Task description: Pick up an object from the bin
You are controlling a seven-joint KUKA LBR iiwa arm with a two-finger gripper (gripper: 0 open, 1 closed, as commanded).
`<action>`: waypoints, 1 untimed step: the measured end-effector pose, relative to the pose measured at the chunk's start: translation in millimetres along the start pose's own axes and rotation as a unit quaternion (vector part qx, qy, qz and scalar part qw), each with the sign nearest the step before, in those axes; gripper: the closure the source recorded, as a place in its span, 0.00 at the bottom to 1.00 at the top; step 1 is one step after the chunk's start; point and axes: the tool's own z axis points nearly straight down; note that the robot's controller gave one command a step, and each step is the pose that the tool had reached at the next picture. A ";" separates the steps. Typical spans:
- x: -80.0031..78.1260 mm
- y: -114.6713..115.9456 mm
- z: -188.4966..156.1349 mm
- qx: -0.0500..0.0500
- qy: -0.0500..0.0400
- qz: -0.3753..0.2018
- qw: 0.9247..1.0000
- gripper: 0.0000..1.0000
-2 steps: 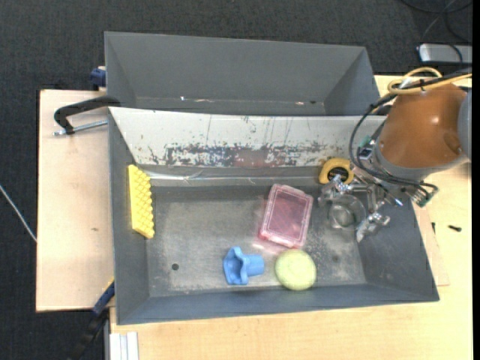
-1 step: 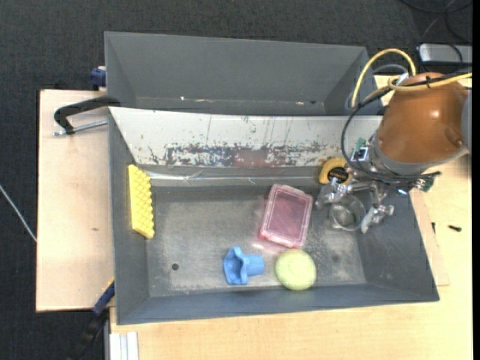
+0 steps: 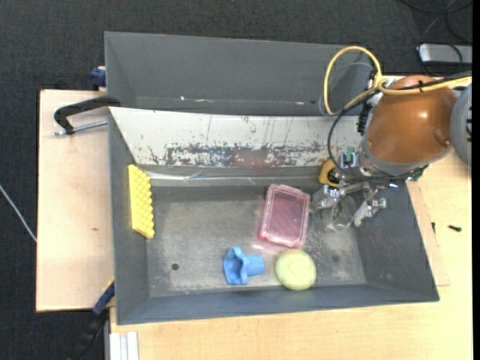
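Pink box (image 3: 285, 214), long axis top-to-bottom, slightly tilted, beside gripper (image 3: 349, 208): spread wide, a clear round cup-like thing between the fingers.

Orange cover (image 3: 409, 122) on my wrist hides far right corner of bin (image 3: 225, 73). Small yellow thing (image 3: 328, 175) behind wrist mostly covered, kind unclear. My arm (image 3: 466, 126) cut off at right edge. Floor beneath my gripper (image 3: 349, 205) hidden. Dark speck (image 3: 175, 267) near left: too small to identify.

Four things are carried on the floor of the grey metal bin (image 3: 195, 235). A yellow ridged block (image 3: 140, 201) is set against the left wall. A pink clear box (image 3: 285, 216) is laid flat right of centre. A small blue piece (image 3: 241, 265) and a yellow-green ball (image 3: 295, 270) are seen side by side, just apart, by the near wall.
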 end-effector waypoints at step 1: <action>1.9 -7.5 7.2 0.002 -0.001 0.116 0.993 0.00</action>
